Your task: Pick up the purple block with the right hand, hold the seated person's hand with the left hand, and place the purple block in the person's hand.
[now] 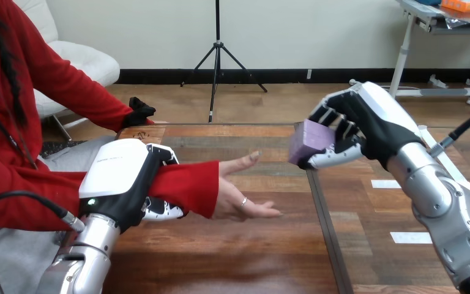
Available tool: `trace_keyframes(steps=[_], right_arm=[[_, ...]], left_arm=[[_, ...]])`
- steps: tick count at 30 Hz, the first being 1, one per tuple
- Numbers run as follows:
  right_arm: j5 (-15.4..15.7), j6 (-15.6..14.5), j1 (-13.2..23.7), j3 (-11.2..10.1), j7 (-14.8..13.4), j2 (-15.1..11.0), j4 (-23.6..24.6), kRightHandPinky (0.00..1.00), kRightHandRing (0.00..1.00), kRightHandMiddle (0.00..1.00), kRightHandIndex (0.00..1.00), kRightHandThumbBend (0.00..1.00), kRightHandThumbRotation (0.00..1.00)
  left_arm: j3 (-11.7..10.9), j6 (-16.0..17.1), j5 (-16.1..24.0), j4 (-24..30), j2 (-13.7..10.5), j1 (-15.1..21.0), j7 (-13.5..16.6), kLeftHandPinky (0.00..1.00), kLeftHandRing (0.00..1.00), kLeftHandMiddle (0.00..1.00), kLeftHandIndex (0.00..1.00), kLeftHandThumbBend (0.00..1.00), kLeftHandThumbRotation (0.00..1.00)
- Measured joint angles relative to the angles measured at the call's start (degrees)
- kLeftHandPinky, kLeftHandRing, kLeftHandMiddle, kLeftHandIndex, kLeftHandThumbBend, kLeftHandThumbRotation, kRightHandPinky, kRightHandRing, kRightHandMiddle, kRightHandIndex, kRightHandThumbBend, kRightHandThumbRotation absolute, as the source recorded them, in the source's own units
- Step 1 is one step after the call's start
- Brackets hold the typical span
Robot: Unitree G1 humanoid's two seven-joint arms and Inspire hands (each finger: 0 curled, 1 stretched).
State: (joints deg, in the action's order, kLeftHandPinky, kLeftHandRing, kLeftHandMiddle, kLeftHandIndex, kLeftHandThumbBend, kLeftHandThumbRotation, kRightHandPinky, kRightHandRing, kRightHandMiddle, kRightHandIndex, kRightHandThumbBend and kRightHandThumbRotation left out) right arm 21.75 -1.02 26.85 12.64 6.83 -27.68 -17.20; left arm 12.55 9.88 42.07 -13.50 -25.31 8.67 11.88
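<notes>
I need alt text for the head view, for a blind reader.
The robot's right hand holds a purple block in the air near the person's hand, open at the table. Its left hand grips the person's forearm.

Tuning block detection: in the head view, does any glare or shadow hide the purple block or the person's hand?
Head view: the purple block is evenly lit, its face plain in the right robot hand. Head view: there is only a soft shadow on the table under the person's hand. Head view: the white shell of the left robot hand is bright, but no glare hides it.
</notes>
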Motion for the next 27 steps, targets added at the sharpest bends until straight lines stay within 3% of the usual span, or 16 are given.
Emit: trace_keyframes(steps=[27], right_arm=[[-0.66, -1.89, -2.14, 0.06, 4.13, 3.23, 8.62, 0.27, 0.31, 0.38, 0.45, 0.71, 0.00]], left_arm=[[-0.13, -0.67, -0.01, 0.00, 2.39, 1.27, -0.14, 0.30, 0.36, 0.40, 0.42, 0.69, 0.00]])
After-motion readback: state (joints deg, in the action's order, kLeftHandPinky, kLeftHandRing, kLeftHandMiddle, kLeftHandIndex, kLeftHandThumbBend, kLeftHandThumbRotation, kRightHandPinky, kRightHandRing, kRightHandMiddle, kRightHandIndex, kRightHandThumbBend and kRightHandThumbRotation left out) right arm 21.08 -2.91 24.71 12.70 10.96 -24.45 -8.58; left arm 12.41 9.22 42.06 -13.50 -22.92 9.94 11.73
